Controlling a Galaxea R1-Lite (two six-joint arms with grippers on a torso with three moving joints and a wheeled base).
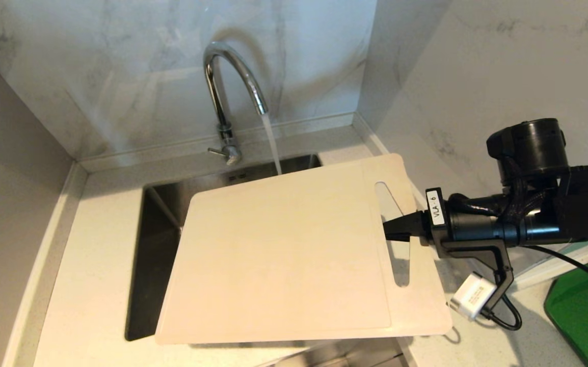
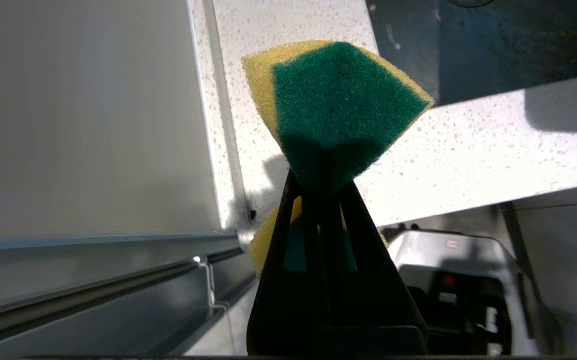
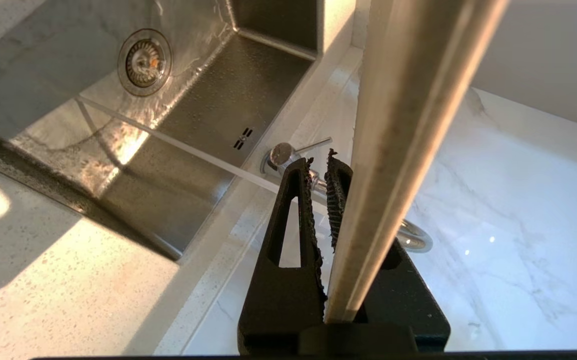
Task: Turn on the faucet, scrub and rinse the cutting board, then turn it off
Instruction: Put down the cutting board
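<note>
You have the right gripper (image 1: 393, 229) clamped on the large thin pale beige cutting board with rounded corners (image 1: 289, 250), its black fingers pinching the strip between the elongated handle slot and the board's near end, so the board hangs out level over the dark stainless steel sink (image 1: 154, 239) and covers most of the basin. From the right wrist view you see the board (image 3: 398, 150) edge-on, running between the two black fingers (image 3: 288, 230), with the round drain (image 3: 144, 62) down in the sink basin (image 3: 208, 165) behind it. The tall shiny chrome gooseneck faucet (image 1: 233, 81) stands at the back rim of the sink with its thin side lever low at the base, and it is running: a thin stream of water (image 1: 272, 145) drops from the curved spout and passes behind the far edge of the board. Your left gripper (image 2: 321, 190) is outside the head view; in its own wrist view its jaws are pressed together on a yellow sponge with a green scouring face (image 2: 341, 105), held over the pale speckled countertop (image 2: 468, 155). On the speckled countertop (image 1: 95, 285) at your right, beyond the right arm, lies the corner of a bright green rounded mat (image 1: 587, 308). Marbled white wall panels (image 1: 146, 66) close the corner behind the faucet.
</note>
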